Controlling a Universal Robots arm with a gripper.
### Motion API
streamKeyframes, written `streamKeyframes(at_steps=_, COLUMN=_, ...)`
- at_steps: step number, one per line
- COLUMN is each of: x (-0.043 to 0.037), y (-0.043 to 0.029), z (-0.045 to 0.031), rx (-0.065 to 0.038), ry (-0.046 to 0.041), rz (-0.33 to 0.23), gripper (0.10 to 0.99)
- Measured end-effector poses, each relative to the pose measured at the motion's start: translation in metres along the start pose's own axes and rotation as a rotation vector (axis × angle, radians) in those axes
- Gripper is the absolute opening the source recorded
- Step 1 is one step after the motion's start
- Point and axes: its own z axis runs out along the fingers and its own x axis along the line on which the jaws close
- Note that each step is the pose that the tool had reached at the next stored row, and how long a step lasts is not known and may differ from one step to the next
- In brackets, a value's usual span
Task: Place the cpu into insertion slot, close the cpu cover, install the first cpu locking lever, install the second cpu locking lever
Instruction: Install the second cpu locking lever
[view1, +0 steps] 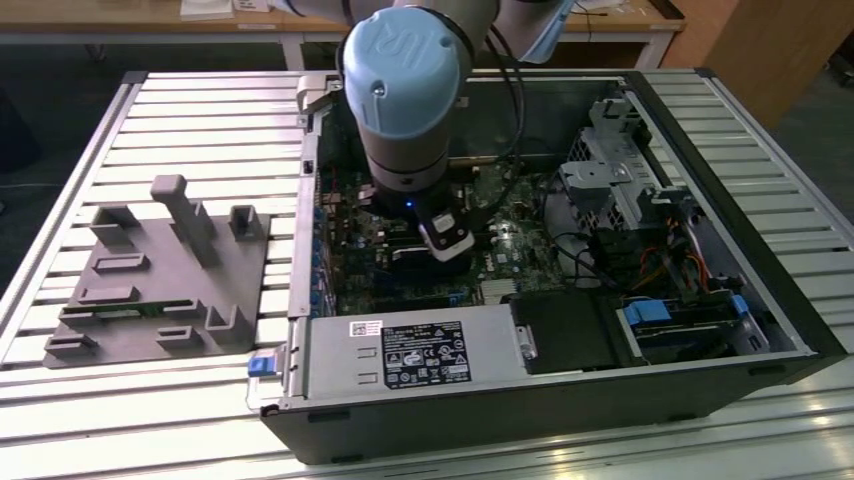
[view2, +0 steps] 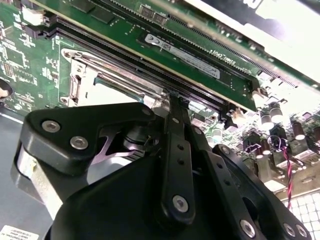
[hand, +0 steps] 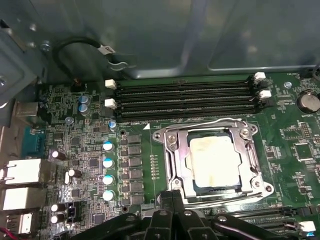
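In the exterior view, a grey fixture block (view1: 154, 285) with several raised posts lies on the slatted metal table (view1: 200, 110) at the exterior view's left, well apart from the gripper. Next to it stands the open computer case (view1: 561, 400), with its green motherboard (view1: 501, 225) facing up. The arm (view1: 400, 90) reaches down into the case, and the gripper (view1: 447, 250) hangs low over the board, near the middle of it. At the exterior view's right, beyond the gripper, there is a metal drive cage (view1: 607, 185) and a black block (view1: 567, 330) in the near corner of the case.

In the first wrist view, the insertion slot (hand: 170, 142) lies just in front of the fingertips. The cpu (hand: 215, 157) sits flat inside it, with its dull pale metal top facing up. The cpu cover (hand: 248, 160) lies down flat around the cpu, so the chip shows through the big window of the frame. A thin wire lever (hand: 210, 121) runs along the far edge of the socket, on the side away from the jaws. Farther from the jaws, behind the socket, the long black memory slots (hand: 185, 97) lie in parallel rows. A row of small capacitors (hand: 107, 170) stands to the side of the socket.

The black fingers (hand: 172, 200) come together to one narrow tip, right at the near rim of the socket. The jaws look closed or almost closed, and I see nothing held between them. In the second wrist view, the tip of the gripper (view2: 172, 100) meets the edge of the metal socket frame (view2: 100, 67).
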Motion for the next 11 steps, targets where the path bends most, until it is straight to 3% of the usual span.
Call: streamKeyframes(at_steps=11, x=0.0048, y=-0.0012, z=0.0027, rx=0.0, ry=0.0, rz=0.0, gripper=0.106)
